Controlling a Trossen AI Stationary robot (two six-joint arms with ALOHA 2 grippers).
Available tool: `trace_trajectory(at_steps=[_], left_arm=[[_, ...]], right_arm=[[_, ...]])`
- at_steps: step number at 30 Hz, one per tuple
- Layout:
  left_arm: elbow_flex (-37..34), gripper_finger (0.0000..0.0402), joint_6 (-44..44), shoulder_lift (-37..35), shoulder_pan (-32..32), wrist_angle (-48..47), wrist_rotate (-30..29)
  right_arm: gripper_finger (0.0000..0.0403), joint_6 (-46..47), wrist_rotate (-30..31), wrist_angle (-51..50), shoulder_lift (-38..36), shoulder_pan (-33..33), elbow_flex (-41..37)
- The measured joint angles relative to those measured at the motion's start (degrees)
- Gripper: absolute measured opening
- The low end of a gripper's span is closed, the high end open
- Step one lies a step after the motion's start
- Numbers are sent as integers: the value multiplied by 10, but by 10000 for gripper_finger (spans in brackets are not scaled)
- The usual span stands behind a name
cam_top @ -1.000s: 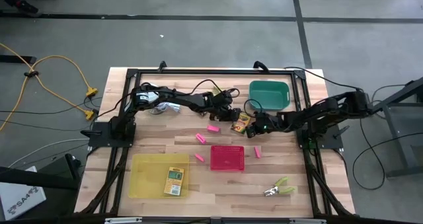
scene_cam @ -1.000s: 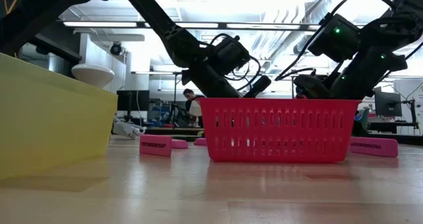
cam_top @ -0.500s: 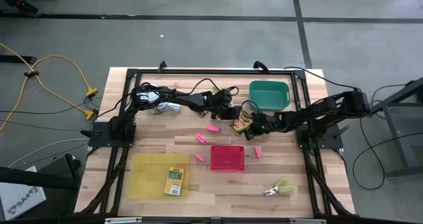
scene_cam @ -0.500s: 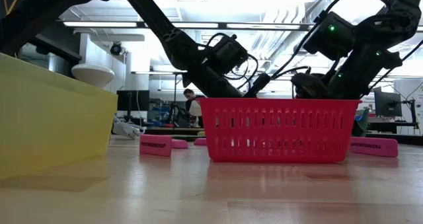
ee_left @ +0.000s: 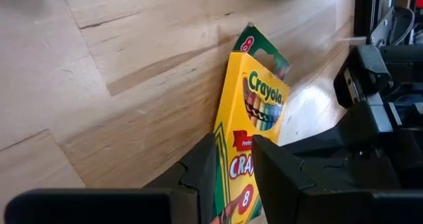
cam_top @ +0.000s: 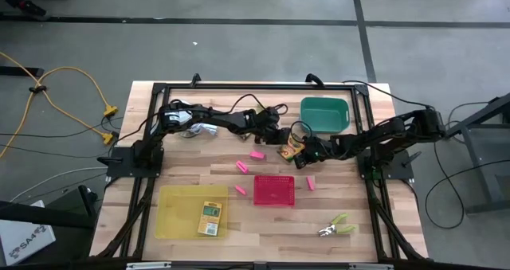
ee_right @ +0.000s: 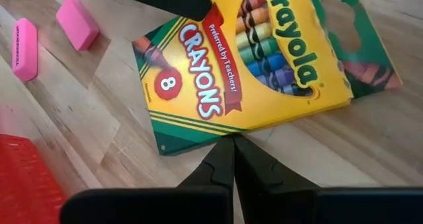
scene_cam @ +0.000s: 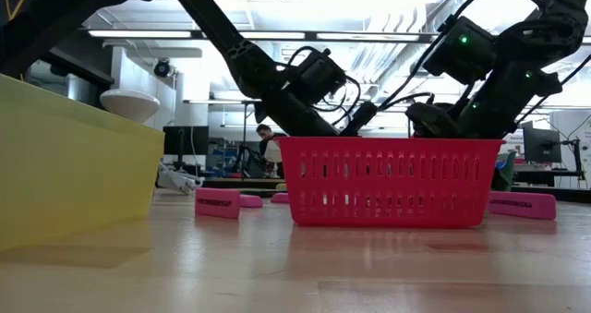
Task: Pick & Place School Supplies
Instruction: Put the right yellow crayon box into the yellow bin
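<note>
A: Left gripper [ee_left: 231, 171] has its fingers [ee_left: 198, 178] part open at the crayon box [ee_left: 254, 128], which sits tilted at the counter's [cam_top: 183, 162] far middle, just left of the green tray [cam_top: 324, 115]

B: And the right gripper [ee_right: 232, 161]?

A: Fingers pressed together, empty, tip right at the box's edge; I can't tell whether it touches

B: How will the box handle?

A: My guess: light, thin cardboard, glossy, so a bit slippery. It should give if squeezed across the flat faces. The narrow sides are the stiffer hold

B: What's around it?

A: Pink erasers [ee_right: 49, 32] lie just nearer and to the left, the red basket [cam_top: 274, 189] nearer still. The yellow tray [cam_top: 171, 214] at near left already holds another box [cam_top: 211, 219]. Scissors [cam_top: 337, 225] lie at near right

B: Anything in the way?

A: The right arm crowds the box, and the basket stands between it and the near side
</note>
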Motion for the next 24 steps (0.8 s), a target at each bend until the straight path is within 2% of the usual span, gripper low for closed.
trace_trajectory(at_steps=[6,15,24], left_arm=[[2,94,18,-1,3,-54,11],[2,93,37,-1,7,-76,18],[2,72,65,-1,10,-99,5]], right_arm=[[2,0,0,0,0,0,0],[2,0,1,1,1,0,0],[2,0,0,1,1,0,0]])
